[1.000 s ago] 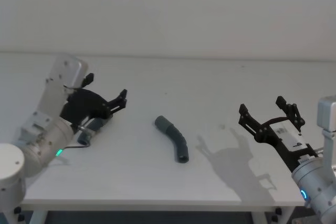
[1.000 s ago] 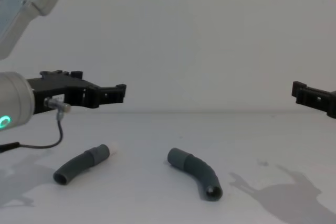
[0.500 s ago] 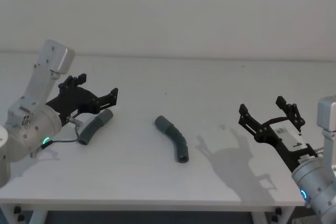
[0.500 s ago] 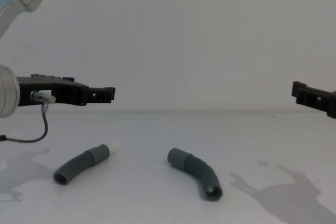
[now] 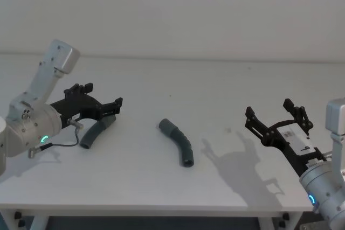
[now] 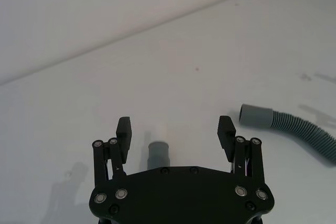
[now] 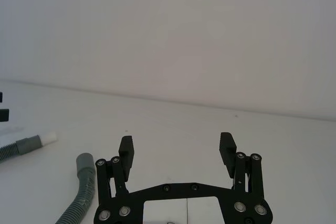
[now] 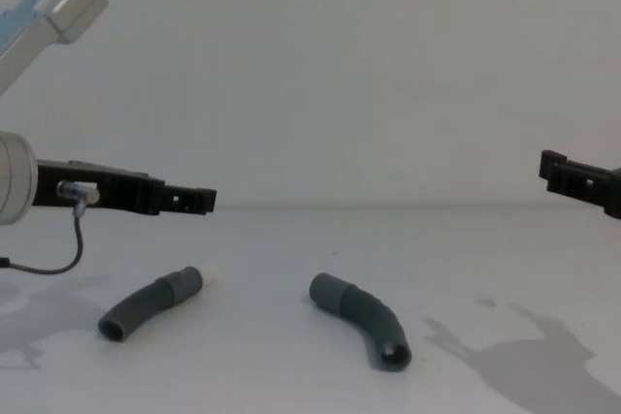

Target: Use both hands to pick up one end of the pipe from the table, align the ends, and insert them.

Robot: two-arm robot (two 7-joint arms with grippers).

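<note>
Fingers [image 6: 124, 129] parted on left gripper [image 6: 175, 127] over white-tipped pipe piece [image 6: 158, 154], right gripper [image 7: 177, 148] likewise parted, empty

The left hand [image 5: 103, 95] covered the upper end of the white-tipped piece [image 5: 90, 136] in the head view; in the left wrist view the hand's black body hid all but that end. There the collared piece [image 6: 294, 127] ran off the edge. The chest view's edge cut the right hand [image 8: 568, 176] short.

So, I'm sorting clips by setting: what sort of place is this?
Likely a robotics test bench: an off-white table against a bare wall, a white-tipped pipe piece and a collared pipe piece on it, and the left gripper and right gripper open above.
</note>
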